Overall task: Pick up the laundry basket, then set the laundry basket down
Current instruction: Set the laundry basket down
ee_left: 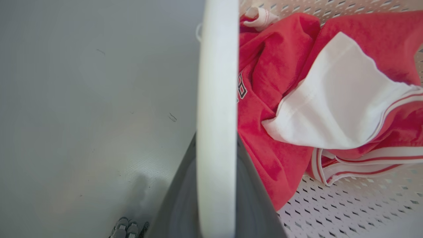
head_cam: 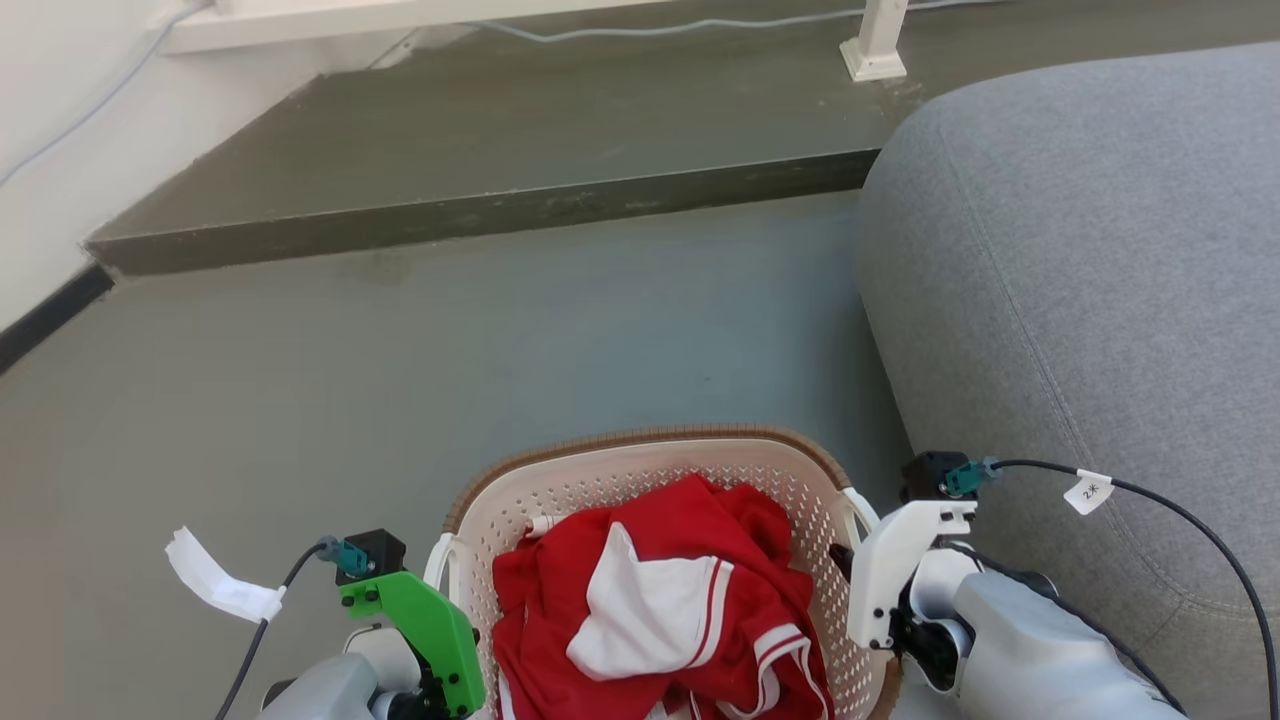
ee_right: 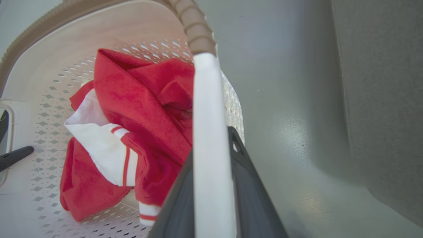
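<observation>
The laundry basket, cream with perforated walls and a brown rim, lies at the bottom centre of the head view with a red and white garment in it. My left gripper, under its green housing, is at the basket's left white handle. In the left wrist view that handle runs between my dark fingers, shut on it. My right gripper holds the right handle, with a dark finger pressed beside it. I cannot tell if the basket rests on the floor.
A grey sofa stands close on the right of the basket. Ahead, grey floor runs to a raised dark step with a white post on it. A pale wall borders the left.
</observation>
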Controlling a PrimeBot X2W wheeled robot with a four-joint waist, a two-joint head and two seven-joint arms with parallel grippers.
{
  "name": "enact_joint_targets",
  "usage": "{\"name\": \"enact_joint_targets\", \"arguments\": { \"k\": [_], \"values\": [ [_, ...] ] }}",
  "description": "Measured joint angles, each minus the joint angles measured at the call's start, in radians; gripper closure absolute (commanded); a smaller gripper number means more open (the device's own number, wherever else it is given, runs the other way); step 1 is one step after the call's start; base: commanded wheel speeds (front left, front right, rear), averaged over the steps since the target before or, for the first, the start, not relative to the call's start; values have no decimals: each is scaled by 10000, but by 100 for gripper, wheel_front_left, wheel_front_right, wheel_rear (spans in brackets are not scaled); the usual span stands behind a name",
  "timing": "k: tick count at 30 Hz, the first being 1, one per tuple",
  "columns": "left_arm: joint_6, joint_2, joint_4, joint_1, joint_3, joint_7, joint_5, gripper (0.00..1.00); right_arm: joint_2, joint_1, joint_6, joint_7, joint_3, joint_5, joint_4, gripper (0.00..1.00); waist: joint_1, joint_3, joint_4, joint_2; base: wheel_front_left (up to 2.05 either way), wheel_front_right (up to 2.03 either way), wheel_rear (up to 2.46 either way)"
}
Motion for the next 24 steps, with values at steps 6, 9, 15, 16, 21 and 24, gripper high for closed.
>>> {"name": "enact_joint_targets", "arguments": {
  "k": [6, 9, 15, 16, 21, 24],
  "values": [
    [0, 6, -58, -114, 52, -150, -8, 100, -13, -240, -12, -73, 61, 0, -17, 100, 0, 298, -28, 0, 0, 0, 0],
    [0, 35, -150, -294, 90, -311, -8, 100, -54, -450, -31, -192, 90, 0, -52, 100, 0, 507, -37, 0, 0, 0, 0],
    [0, 236, -326, -755, 125, -696, -4, 100, -69, -938, -142, -497, 107, -4, -228, 100, 0, 1068, -56, 0, 0, 0, 0],
    [0, 265, -349, -818, 127, -750, -2, 100, -67, -1021, -192, -545, 109, -4, -257, 100, 0, 1176, -59, 0, 0, 0, 0],
    [0, 430, -568, -1184, 117, -1012, 127, 100, -73, -1338, -341, -876, 105, -13, -385, 100, 0, 1779, -64, 0, 0, 0, 0],
    [0, 550, -660, -1382, 115, -1189, 169, 100, -61, -1530, -487, -1037, 109, -13, -518, 100, 1, 2171, -62, 0, 0, 0, 0]
  ]
}}
